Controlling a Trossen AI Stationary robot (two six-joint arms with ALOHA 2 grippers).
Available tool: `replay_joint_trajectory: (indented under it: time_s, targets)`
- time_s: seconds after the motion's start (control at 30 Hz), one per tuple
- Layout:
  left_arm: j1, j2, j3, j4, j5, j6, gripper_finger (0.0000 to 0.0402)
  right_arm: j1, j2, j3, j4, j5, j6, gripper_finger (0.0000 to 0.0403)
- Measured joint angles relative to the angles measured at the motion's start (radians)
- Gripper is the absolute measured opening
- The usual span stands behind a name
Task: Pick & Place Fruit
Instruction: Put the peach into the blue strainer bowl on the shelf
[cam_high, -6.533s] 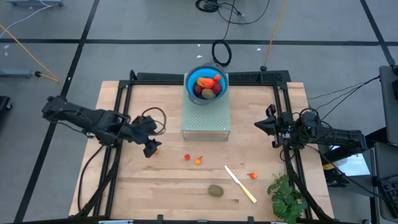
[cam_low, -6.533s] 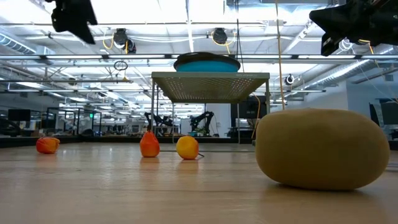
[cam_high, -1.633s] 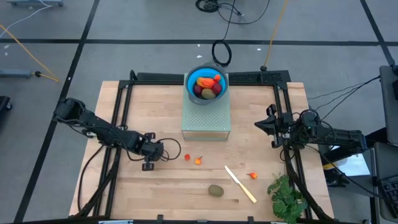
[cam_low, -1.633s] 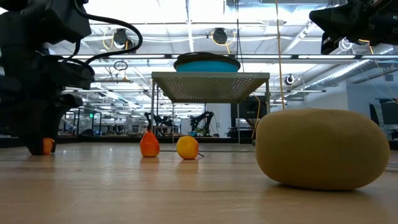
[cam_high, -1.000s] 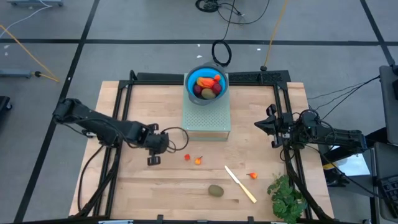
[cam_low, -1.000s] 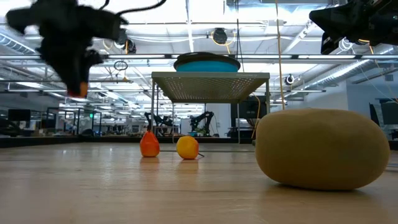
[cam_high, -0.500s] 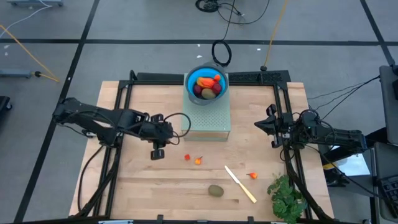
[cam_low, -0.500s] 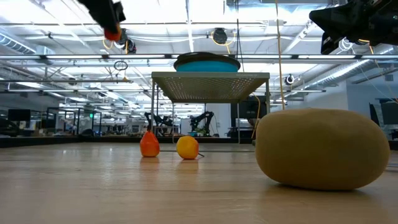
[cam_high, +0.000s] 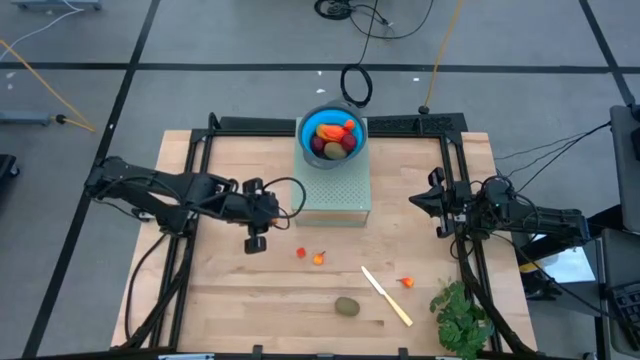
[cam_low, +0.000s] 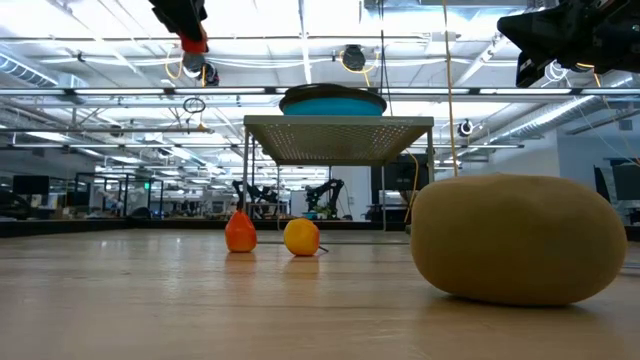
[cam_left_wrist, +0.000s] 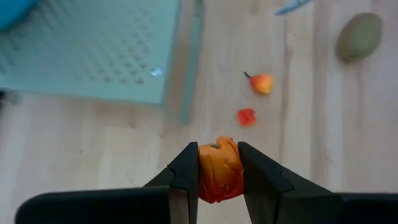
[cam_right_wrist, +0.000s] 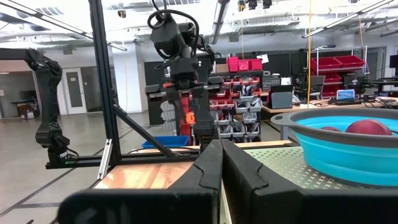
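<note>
My left gripper (cam_high: 255, 243) hangs above the table's left half, in front of the teal stand (cam_high: 332, 195), and is shut on a small orange-red fruit piece (cam_left_wrist: 217, 171). In the low view the piece (cam_low: 192, 42) shows high above the table. The blue bowl (cam_high: 332, 135) on the stand's far end holds several fruits. On the wood lie a tiny red bit (cam_high: 300, 253), an orange bit (cam_high: 319, 258), another orange-red bit (cam_high: 407, 282) and a brown-green oval (cam_high: 347, 306). My right gripper (cam_right_wrist: 219, 163) waits shut at the table's right side. My left gripper pinches the orange-red piece by its two opposite sides (cam_left_wrist: 204, 173) between its two fingers (cam_left_wrist: 186, 177). The fingers slant down from the table's left. The piece is lifted clear of the table.
A long cream knife (cam_high: 386, 296) lies near the front right, with a green leafy bunch (cam_high: 460, 318) at the front right corner. Black frame rails run along the table's left and right edges.
My left gripper has risen from low over the table with the orange-red piece between its fingers and tipped a little more level, drifting slightly toward the stand. The piece hangs higher now. In the last half second it has barely moved.
</note>
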Motion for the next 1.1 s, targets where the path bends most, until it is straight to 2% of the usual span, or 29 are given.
replay_joint_trajectory:
  time_s: [0.13, 0.47, 0.7, 0.9, 1.1]
  targets:
    - [0.000, 0.000, 0.000, 0.029, -0.094, 0.122, 0.0088, 0.000, 0.000, 0.000, 0.000, 0.000, 0.000, 0.0000]
    - [0.000, 0.000, 0.000, 0.031, -0.361, 0.576, 0.0088, 0.000, 0.000, 0.000, 0.000, 0.000, 0.000, 0.0000]
    - [0.000, 0.000, 0.000, 0.098, -0.587, 0.779, 0.0088, 0.000, 0.000, 0.000, 0.000, 0.000, 0.000, 0.0000]
    - [0.000, 0.000, 0.001, 0.205, -0.616, 0.874, 0.0088, 0.000, 0.000, 0.000, 0.000, 0.000, 0.000, 0.0000]
    - [0.000, 0.000, 0.001, 0.240, -0.615, 0.828, 0.0088, 0.000, 0.000, 0.000, 0.000, 0.000, 0.000, 0.0000]
